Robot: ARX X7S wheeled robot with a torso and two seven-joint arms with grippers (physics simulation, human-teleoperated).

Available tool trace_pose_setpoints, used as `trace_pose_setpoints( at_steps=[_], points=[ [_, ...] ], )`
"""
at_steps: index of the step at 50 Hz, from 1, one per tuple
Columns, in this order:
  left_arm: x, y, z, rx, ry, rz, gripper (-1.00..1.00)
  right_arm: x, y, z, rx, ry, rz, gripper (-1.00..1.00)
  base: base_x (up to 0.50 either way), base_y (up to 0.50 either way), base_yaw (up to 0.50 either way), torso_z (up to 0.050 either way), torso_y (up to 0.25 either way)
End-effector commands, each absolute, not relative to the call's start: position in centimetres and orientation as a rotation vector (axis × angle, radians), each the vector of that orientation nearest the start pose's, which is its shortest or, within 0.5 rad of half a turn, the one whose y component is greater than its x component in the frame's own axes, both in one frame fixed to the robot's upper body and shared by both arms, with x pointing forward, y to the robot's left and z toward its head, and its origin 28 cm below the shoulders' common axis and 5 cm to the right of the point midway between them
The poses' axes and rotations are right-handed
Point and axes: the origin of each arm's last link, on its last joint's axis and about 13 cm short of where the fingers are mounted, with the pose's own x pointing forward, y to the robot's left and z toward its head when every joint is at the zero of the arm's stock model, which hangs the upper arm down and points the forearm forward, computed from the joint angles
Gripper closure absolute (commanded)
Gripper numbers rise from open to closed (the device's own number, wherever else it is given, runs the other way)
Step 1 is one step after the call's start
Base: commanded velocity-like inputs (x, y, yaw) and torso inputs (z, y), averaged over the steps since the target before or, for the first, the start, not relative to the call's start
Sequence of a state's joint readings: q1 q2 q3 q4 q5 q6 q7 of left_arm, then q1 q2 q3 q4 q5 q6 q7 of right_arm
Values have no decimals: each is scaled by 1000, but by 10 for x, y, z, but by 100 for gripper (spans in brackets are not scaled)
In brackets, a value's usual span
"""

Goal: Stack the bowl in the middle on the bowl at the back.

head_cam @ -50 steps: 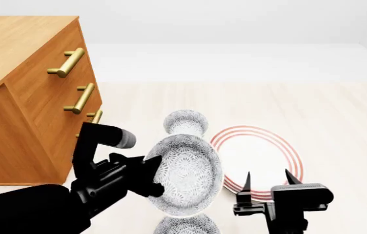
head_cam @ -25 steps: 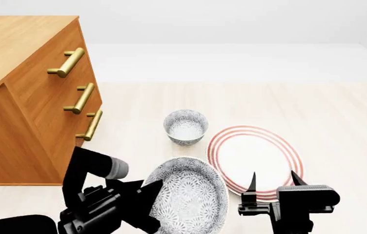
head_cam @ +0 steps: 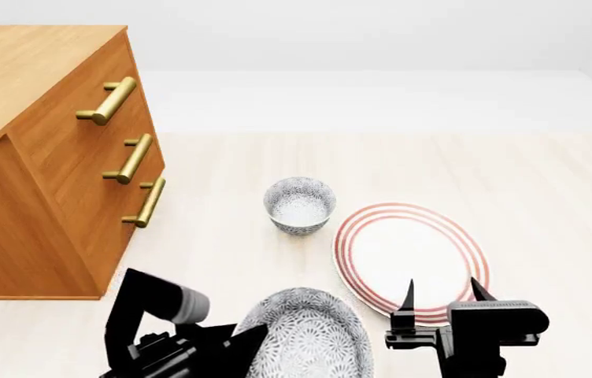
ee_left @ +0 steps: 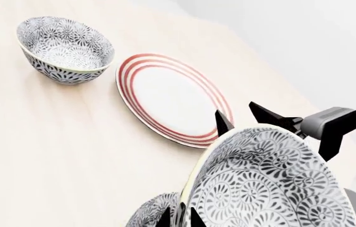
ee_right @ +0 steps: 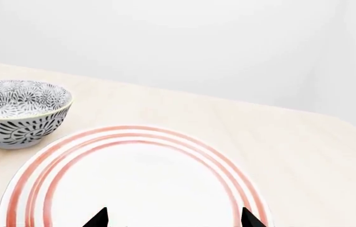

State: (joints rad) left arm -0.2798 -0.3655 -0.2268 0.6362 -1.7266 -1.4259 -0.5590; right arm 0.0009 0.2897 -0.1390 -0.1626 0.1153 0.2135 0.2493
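The bowl in the middle in the clamped left claw, red-ringed plate beside; right claw spread, empty.

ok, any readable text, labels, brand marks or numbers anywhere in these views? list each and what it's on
None. No words, numbers or signs show in any view.
The held bowl and the bowl at the back carry only a grey floral pattern.
The plate has plain red rings.
The wooden drawer cabinet has brass handles and no label.
Both grippers are plain black.

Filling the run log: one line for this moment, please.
left gripper: shut on middle bowl, lifted | back bowl: empty, beside plate | right gripper: open over plate | stack: not done
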Motion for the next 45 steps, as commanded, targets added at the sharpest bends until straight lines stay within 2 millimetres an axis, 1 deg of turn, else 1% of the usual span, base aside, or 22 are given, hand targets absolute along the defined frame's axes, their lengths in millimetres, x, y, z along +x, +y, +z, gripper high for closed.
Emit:
trace_pose_setpoints(
  at_steps=[1, 16, 29, 45],
  points=[
    [159, 221, 154, -332, 547, -706, 100, 208, -135, 33, -186, 60, -99, -100, 0, 0, 0, 0, 0],
    [159, 222, 146, -345, 590, -686, 100, 208, -135, 33, -185, 60, -103, -100, 0, 0, 0, 0, 0],
    [159, 222, 147, -377, 629, -616, 100, 207, -135, 31, -185, 64, -100, -100, 0, 0, 0, 0, 1],
    [154, 214, 141, -355, 694, -609, 100, 206, -136, 31, -182, 61, -107, -100, 0, 0, 0, 0, 0]
  ],
)
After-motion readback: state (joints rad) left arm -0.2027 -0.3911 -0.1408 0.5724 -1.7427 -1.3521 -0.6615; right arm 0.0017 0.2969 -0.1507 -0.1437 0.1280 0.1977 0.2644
